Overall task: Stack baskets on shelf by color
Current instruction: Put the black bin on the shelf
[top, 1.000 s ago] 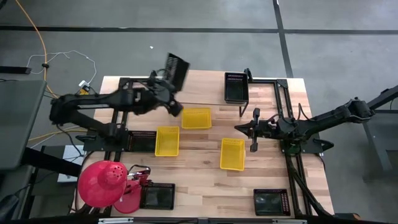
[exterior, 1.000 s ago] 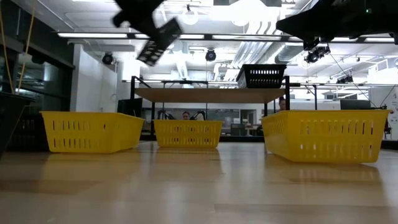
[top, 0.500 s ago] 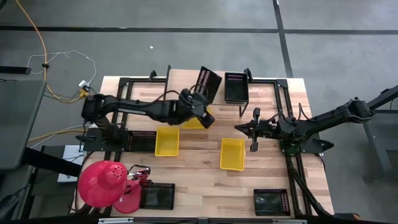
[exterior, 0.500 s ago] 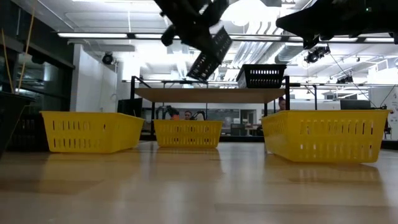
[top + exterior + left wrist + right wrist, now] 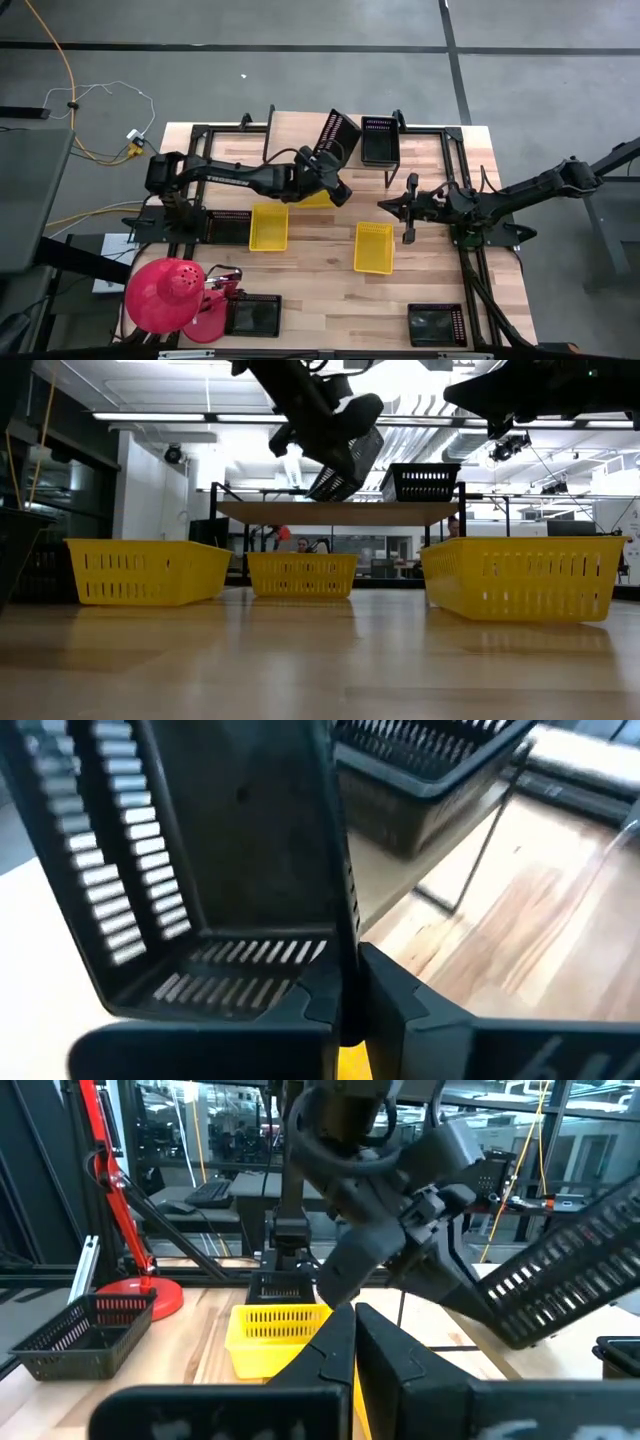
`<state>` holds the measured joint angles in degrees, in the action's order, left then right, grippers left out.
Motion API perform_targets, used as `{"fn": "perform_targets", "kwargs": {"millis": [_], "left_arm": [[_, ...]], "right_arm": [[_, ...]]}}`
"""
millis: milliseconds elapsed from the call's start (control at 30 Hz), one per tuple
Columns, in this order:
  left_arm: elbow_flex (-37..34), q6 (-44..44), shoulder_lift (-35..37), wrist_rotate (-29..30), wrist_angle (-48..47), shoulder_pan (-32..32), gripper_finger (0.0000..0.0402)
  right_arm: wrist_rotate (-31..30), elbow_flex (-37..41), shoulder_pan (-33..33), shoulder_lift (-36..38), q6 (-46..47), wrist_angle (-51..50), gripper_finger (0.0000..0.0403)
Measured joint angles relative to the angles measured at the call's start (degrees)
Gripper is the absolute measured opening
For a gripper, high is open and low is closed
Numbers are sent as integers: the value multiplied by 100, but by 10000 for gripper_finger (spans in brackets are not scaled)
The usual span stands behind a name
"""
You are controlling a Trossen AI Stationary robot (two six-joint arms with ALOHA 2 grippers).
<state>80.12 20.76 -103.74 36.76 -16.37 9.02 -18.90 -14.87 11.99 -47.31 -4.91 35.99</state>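
My left gripper (image 5: 322,168) reaches across the far side of the table, shut on a black basket (image 5: 337,135) that hangs tilted over the shelf (image 5: 340,512). In the low view this basket (image 5: 345,465) is just above the plank. A second black basket (image 5: 379,140) stands on the shelf's right end. Three yellow baskets (image 5: 268,227) (image 5: 373,247) (image 5: 315,192) sit on the tabletop, the last partly under my left arm. My right gripper (image 5: 385,204) hovers shut above the table's right-middle and holds nothing. My left gripper pinches the black basket's side wall (image 5: 343,935) between its two fingers, one inside the basket and one outside. The basket is lifted clear, steeply tilted, with its open side facing the table's left and its far end above the shelf.
More black baskets rest at the table's left edge (image 5: 228,227) and near edge (image 5: 252,315) (image 5: 436,323). A red lamp (image 5: 160,295) stands at the near-left corner. Black frame rails run along both sides. Bare shelf plank (image 5: 300,125) lies left of the shelved basket.
My left gripper has swung from the far-left toward the table's right along the far edge and come down a little, carrying the black basket from over the shelf's left end to over its middle. The basket has turned in the hold. The last half second shows only a small drop.
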Motion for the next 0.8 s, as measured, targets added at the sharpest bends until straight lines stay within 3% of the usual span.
{"fn": "perform_targets", "kwargs": {"millis": [800], "left_arm": [[-1,-396,59,91,334,-9,136]], "right_arm": [[0,0,1,0,-2,-11,0]]}}
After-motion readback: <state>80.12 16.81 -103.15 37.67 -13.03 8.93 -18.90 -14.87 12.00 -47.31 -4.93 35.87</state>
